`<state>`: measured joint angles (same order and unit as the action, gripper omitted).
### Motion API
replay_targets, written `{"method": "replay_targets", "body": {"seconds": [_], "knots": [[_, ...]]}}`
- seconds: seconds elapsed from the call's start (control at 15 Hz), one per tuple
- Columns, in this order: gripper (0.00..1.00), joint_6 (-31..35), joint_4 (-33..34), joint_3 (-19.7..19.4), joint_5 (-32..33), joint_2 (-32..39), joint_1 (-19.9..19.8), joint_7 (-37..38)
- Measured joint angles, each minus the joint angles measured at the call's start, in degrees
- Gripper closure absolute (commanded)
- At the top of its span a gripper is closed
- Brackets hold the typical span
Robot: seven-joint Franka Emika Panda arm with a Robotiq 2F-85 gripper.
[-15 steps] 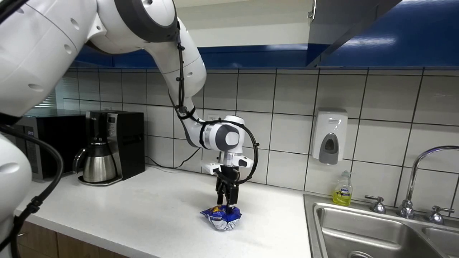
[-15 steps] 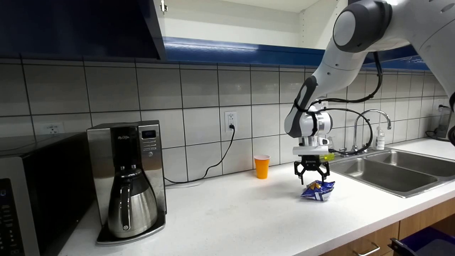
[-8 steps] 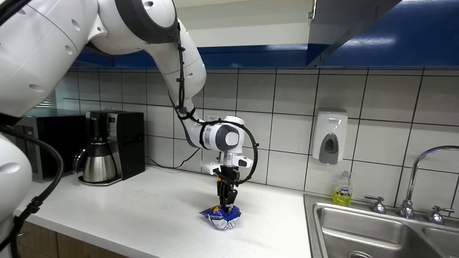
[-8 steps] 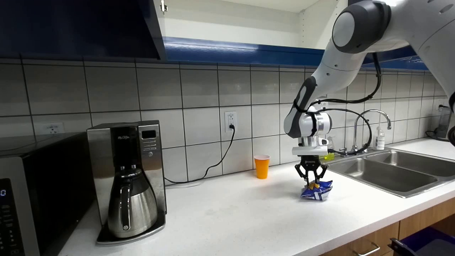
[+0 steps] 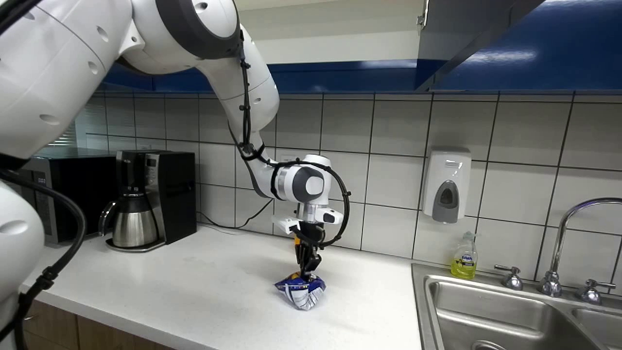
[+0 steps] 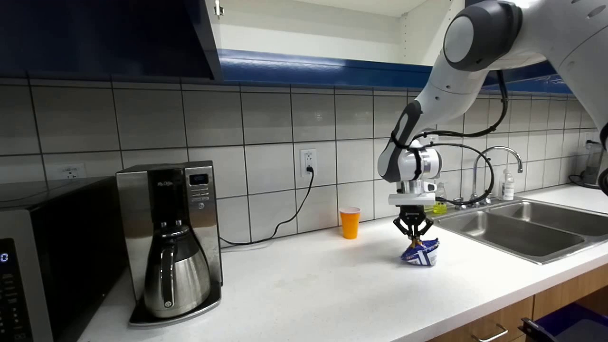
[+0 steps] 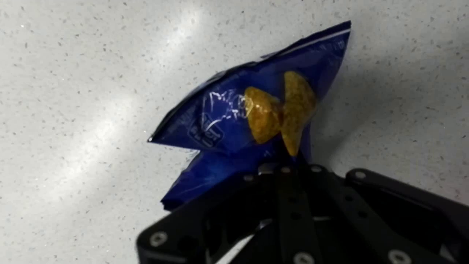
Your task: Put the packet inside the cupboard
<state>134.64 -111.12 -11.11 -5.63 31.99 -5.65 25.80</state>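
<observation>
Over the white counter [image 5: 233,301], near the sink [image 5: 425,311], the black gripper [image 6: 416,237] is pointed downward, and its fingers [image 5: 304,272] are clamped, with hardly any gap between them, on the upper part of the blue packet [image 6: 422,255]. In the wrist view the wrapping is seen creased inward where it is pinched; the fingertips themselves are partly hidden there. The packet is held low at the counter; whether its underside is borne by the surface or is just clear of it cannot be told. Above, the cupboard [image 6: 313,28] is seen open in both exterior views; the packet is found outside it, well below.

One packet is counted, with two chip shapes [image 7: 262,115] printed on it. One orange cup [image 6: 350,223] is stood near the tiled wall [image 5: 393,180]. One coffee maker [image 6: 204,232], with one steel carafe [image 6: 183,285] set on its base, is seen beside one microwave [image 6: 71,251]. By the sink, one yellow bottle [image 5: 464,262] and one pale bottle [image 6: 508,186] are found, two in all. One white dispenser [image 5: 447,170] is fixed to the wall. At the sink, two basins [image 5: 486,311] are counted, served by one tap [image 5: 558,245], with two handles [image 5: 512,280] set one on either side of it.
</observation>
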Motion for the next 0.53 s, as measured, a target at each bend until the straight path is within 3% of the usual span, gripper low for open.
{"method": "replay_targets", "body": {"seconds": [0.33, 0.53], "knots": [[1.00, -0.1, 0.0, 0.0, 0.0, -0.4, 0.1, -0.6], [1.00, -0.1, -0.2, 0.2, 0.0, -0.8, 0.1, -4.6]]}}
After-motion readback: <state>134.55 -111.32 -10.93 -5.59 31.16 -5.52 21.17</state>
